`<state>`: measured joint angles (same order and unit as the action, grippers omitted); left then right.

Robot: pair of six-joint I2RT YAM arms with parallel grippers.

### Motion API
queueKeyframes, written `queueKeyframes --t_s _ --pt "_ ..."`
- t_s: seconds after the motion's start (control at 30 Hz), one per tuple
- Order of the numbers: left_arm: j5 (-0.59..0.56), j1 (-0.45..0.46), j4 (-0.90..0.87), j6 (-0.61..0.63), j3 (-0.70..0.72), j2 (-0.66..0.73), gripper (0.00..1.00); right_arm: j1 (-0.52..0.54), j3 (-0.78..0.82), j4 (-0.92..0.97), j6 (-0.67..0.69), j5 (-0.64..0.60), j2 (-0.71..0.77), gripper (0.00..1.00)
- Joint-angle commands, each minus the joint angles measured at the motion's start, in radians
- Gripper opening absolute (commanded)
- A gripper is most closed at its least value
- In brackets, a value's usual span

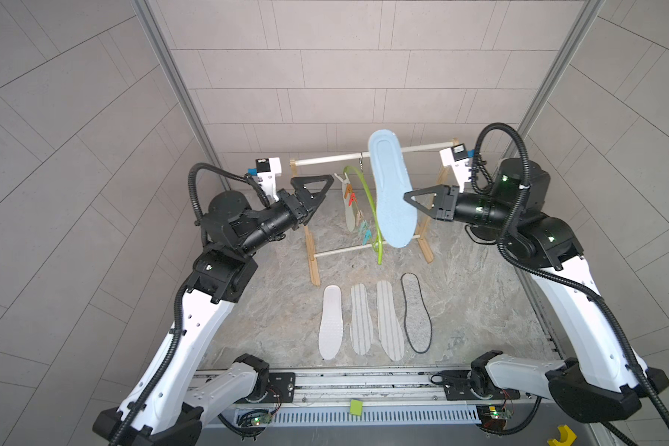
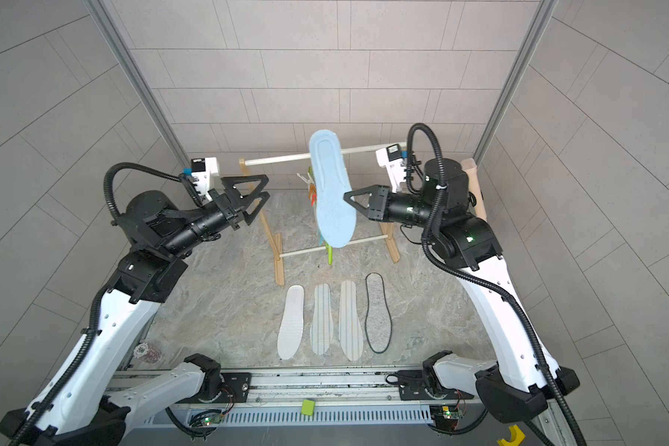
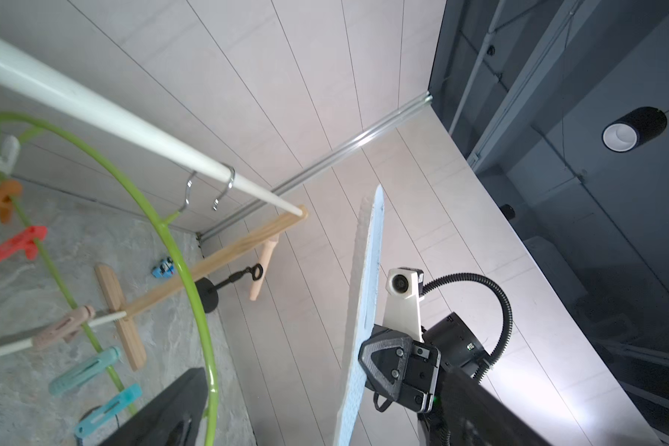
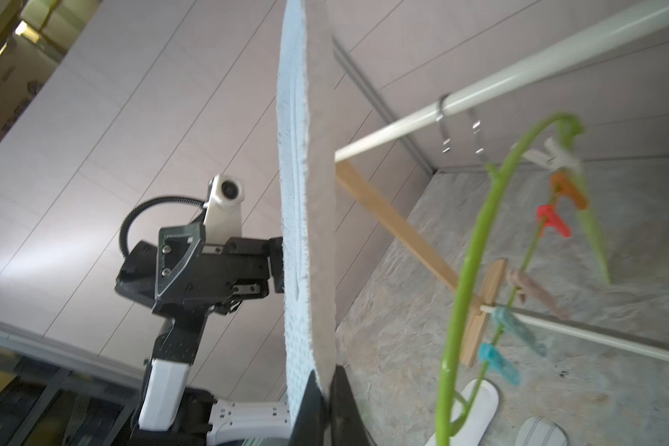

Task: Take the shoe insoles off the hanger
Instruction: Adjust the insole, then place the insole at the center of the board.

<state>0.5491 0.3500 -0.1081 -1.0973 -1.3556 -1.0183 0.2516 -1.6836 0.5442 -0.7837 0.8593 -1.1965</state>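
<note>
My right gripper (image 1: 406,197) (image 2: 345,197) is shut on the side edge of a blue-grey shoe insole (image 1: 393,193) (image 2: 331,193), holding it upright in front of the hanger. In the right wrist view the jaws (image 4: 327,390) pinch that insole (image 4: 306,193). My left gripper (image 1: 327,187) (image 2: 266,188) (image 3: 321,386) stands open and empty left of the lime-green hanger (image 1: 368,200) (image 3: 186,270) (image 4: 476,251). One pale insole (image 1: 349,212) hangs edge-on from a clothespin. On the table lie a white dotted insole (image 1: 331,322), two striped insoles (image 1: 360,320) (image 1: 390,320) and a black-edged grey insole (image 1: 417,312).
The hanger hooks on the white top rod (image 1: 325,159) of a wooden rack (image 1: 313,266). Coloured clothespins (image 3: 18,243) line the hanger. A black weight with a hook (image 3: 209,295) and a small blue toy (image 3: 163,267) lie to the right of the rack. Walls close in on three sides.
</note>
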Motion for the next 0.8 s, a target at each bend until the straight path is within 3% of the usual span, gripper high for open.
queueKeyframes --t_s 0.0,0.07,0.17,0.27,0.5,0.67,0.77 --pt "-0.103 -0.036 -0.057 0.099 -0.045 0.031 1.00 -0.181 0.044 -0.021 -0.017 0.081 0.080 0.00" --pt "-0.181 -0.049 -0.095 0.170 -0.043 0.057 1.00 -0.270 0.099 -0.009 -0.003 0.105 0.121 0.00" --pt "-0.352 -0.055 -0.165 0.264 -0.010 0.112 1.00 -0.287 0.168 0.119 0.116 0.054 0.167 0.00" --pt "-0.500 -0.061 -0.246 0.331 0.036 0.161 1.00 -0.348 0.341 0.130 0.138 -0.006 0.255 0.00" --pt "-0.787 -0.063 -0.353 0.400 0.241 0.305 1.00 -0.403 0.642 0.315 0.300 -0.184 0.386 0.00" --pt "-0.850 -0.063 -0.318 0.377 0.410 0.392 1.00 -0.402 0.712 0.501 0.472 -0.338 0.281 0.00" --pt "-0.853 -0.063 -0.282 0.356 0.465 0.405 1.00 -0.390 0.715 0.507 0.476 -0.382 0.220 0.00"
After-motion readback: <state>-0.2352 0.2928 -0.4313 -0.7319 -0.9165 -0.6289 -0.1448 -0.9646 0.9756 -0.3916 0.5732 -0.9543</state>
